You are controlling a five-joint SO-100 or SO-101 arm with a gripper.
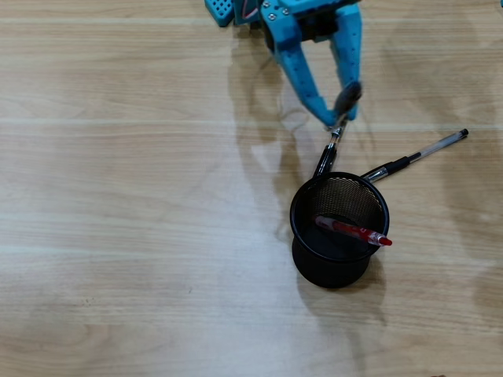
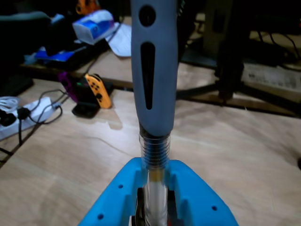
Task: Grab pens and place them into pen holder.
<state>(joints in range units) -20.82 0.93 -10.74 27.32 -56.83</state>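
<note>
Now the blue gripper [image 1: 339, 118] is squeezed tight on the grey pen [image 1: 336, 126], near the top edge of the table [image 1: 118, 236] in the overhead view. That pen's dark end points up, still short of the pen holder [image 1: 338, 259]. A red pen [image 1: 354, 232] lies across the cup's top. Another clear pen [image 1: 416, 157] lies on the table, touching the cup.

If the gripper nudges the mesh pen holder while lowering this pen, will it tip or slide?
Probably slide rather than tip: the pen holder looks squat and wide-mouthed on smooth wood. It is likely light, being wire mesh. The red pen leaning over its rim may rattle or shift.
</note>
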